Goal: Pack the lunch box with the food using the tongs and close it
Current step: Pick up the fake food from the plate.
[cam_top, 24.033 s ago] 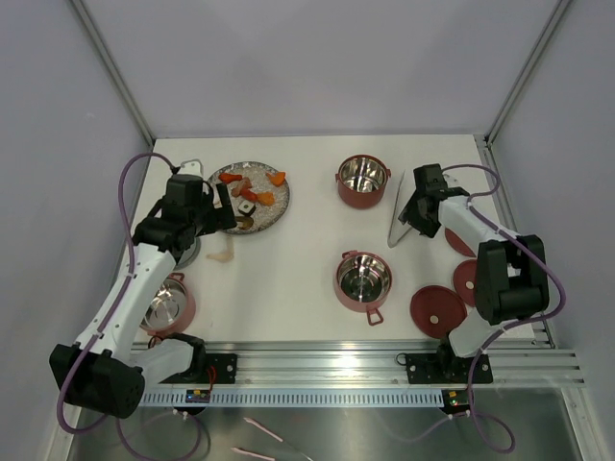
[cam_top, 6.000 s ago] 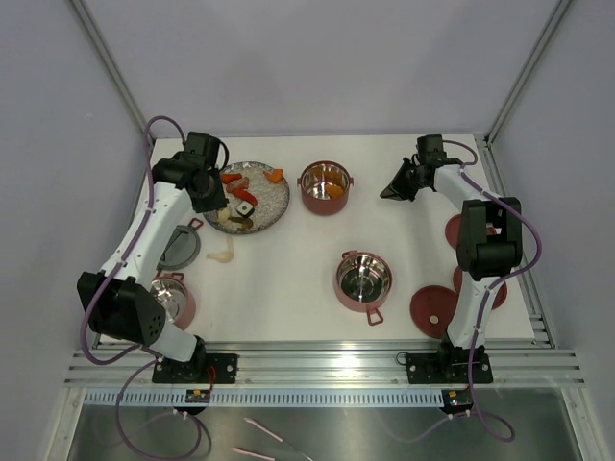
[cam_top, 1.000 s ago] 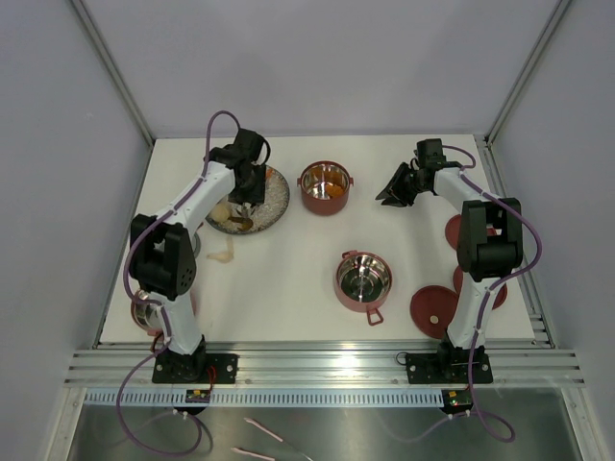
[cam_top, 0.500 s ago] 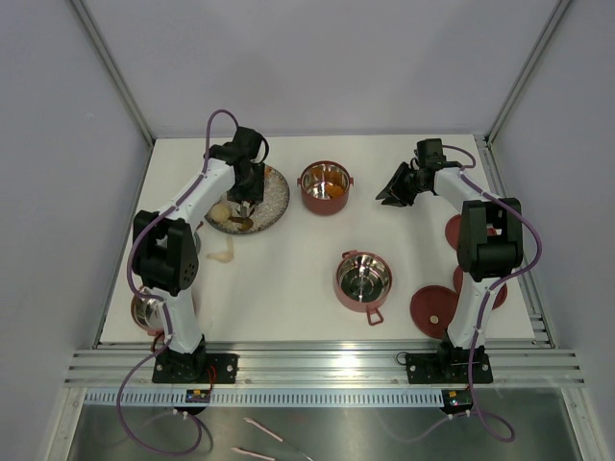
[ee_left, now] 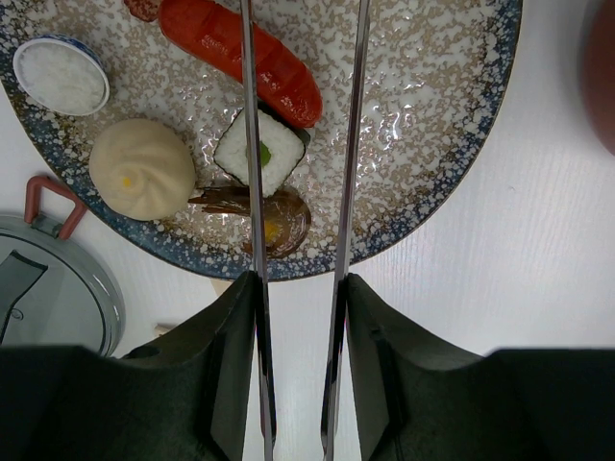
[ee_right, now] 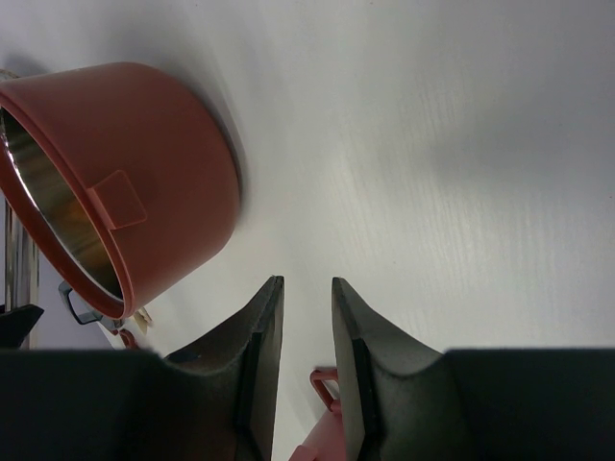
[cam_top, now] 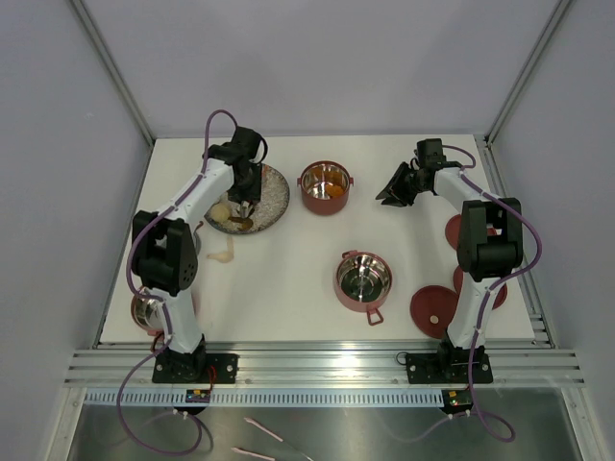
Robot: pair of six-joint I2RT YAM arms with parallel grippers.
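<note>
My left gripper (ee_left: 300, 283) is shut on the silvery tongs (ee_left: 252, 144), whose two blades run up over the grey speckled plate (ee_left: 432, 115); their tips are out of frame. Between and under the blades lie a red piece of food (ee_left: 240, 58), a white-and-black roll (ee_left: 259, 152) and a brown piece (ee_left: 279, 216). In the top view the left gripper (cam_top: 247, 182) hangs over that plate (cam_top: 274, 204). A dark-red lunch box tier (cam_top: 325, 185) holding orange food stands right of the plate. My right gripper (ee_right: 305, 312) is open and empty beside this tier (ee_right: 125, 182).
A pale bun (ee_left: 142, 168) and a small rice cup (ee_left: 62, 75) share the plate. A grey lid (ee_left: 48, 288) lies left of it. An empty tier (cam_top: 363, 277) stands mid-table, and red disc lids (cam_top: 432, 309) lie at the right edge. A white scrap (cam_top: 223, 253) lies below the plate.
The left wrist has moved across and down over the plate. The right arm has also moved.
</note>
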